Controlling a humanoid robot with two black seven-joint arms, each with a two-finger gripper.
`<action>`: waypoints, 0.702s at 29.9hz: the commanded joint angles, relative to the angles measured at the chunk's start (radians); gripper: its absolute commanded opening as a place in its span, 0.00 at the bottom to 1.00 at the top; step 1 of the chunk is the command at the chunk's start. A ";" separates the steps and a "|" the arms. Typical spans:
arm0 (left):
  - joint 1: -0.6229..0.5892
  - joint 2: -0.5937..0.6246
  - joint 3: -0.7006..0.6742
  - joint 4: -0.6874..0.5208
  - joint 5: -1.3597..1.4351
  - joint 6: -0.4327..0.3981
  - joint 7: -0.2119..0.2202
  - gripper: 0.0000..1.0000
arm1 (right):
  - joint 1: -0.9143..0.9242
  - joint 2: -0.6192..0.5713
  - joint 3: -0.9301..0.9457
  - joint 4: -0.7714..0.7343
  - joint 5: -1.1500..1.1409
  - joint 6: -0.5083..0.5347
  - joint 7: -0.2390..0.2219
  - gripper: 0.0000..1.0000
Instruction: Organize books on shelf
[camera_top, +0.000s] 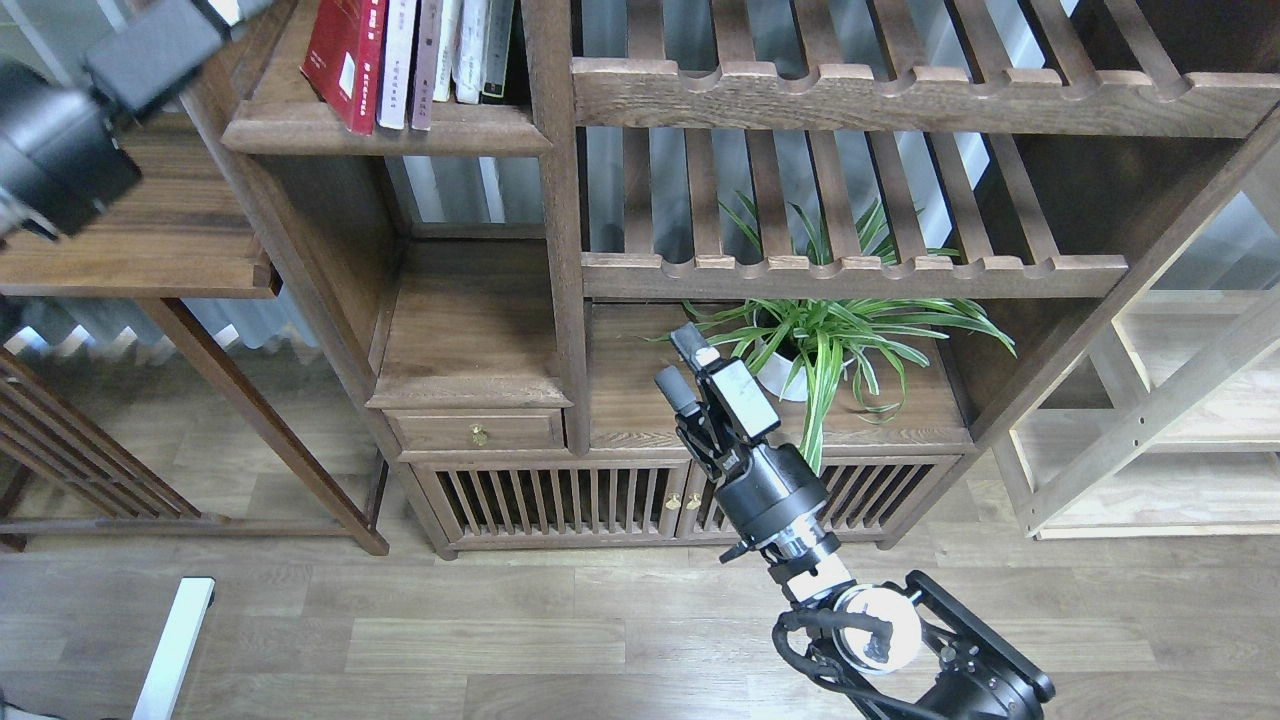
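The books (410, 55) stand upright in a row on the shelf (385, 128), well up and to the left of the right hand (690, 368) and just right of the left hand (160, 45). Spines face out, and the row seems to rest against the frame post on its right, which would explain why it stands without a bookend. Five or so spines can be counted: one bright red at the left end, one white, one maroon, then a pale one and a dark one against the post; the tops are cut off by the picture edge, so the count is not certain.

The right hand is raised in front of the lower cabinet, its two fingers apart with nothing between them. It points up and to the left, past the plant (830, 335), one potted plant on the cabinet top just beyond it.

The left hand is a blurred dark block at the top left corner, close beside the shelf's left end; whether its fingers are apart or together cannot be told, and nothing can be seen in it.

By the look of things, all the books already sit on the shelf and the arranging is mostly done.
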 joint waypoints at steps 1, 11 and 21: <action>0.087 -0.070 -0.003 0.013 -0.007 -0.150 0.000 0.99 | 0.000 0.000 0.000 0.001 0.000 0.007 0.003 1.00; 0.321 -0.234 -0.005 0.070 -0.065 -0.259 0.000 0.99 | 0.006 0.000 -0.009 0.003 0.000 0.007 0.012 1.00; 0.437 -0.466 0.027 0.239 -0.088 -0.259 0.000 0.99 | 0.006 0.000 -0.009 0.000 0.000 0.013 0.012 1.00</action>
